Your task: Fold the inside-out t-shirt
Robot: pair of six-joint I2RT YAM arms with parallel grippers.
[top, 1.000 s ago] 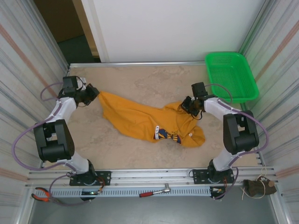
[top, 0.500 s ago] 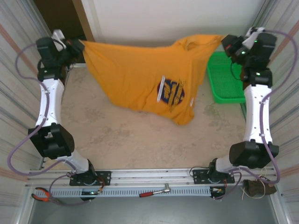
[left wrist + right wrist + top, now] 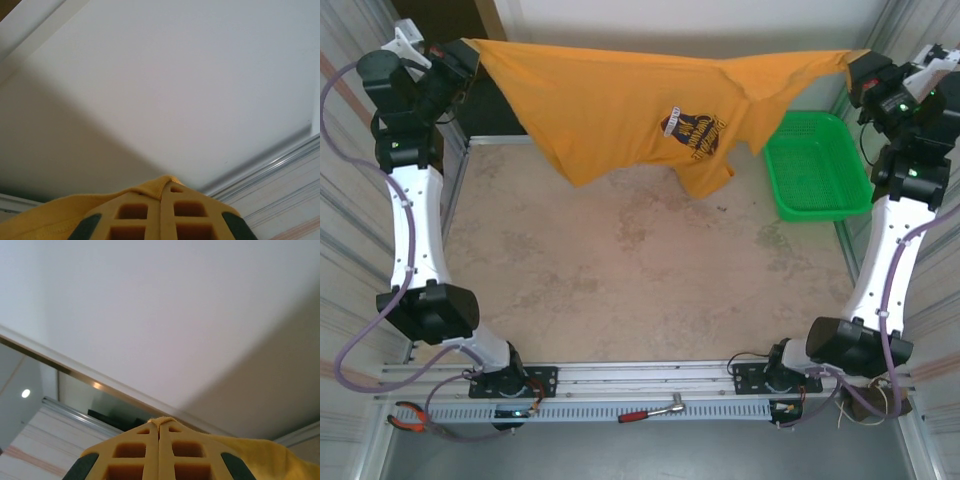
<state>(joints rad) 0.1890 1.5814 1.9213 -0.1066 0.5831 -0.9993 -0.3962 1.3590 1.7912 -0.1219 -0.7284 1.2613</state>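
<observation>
My left gripper (image 3: 468, 52) is clenched on one end of the inside-out t-shirt (image 3: 610, 105), and my right gripper (image 3: 857, 66) is pinching the opposite end. On both wrist cameras I see orange cloth caught between closed fingers (image 3: 135, 215). The shirt hangs stretched between the two raised arms, above the far part of the table (image 3: 620, 290), with its dark printed graphic (image 3: 695, 130) facing me. A green basket (image 3: 815, 165) sits at the far right corner.

At the bottom centre of the frame, the left pincer (image 3: 161, 192) is seen closed on an edge of the inside-out t-shirt (image 3: 47, 220), which trails to the lower left. A white wall (image 3: 175, 75) is seen behind.
</observation>
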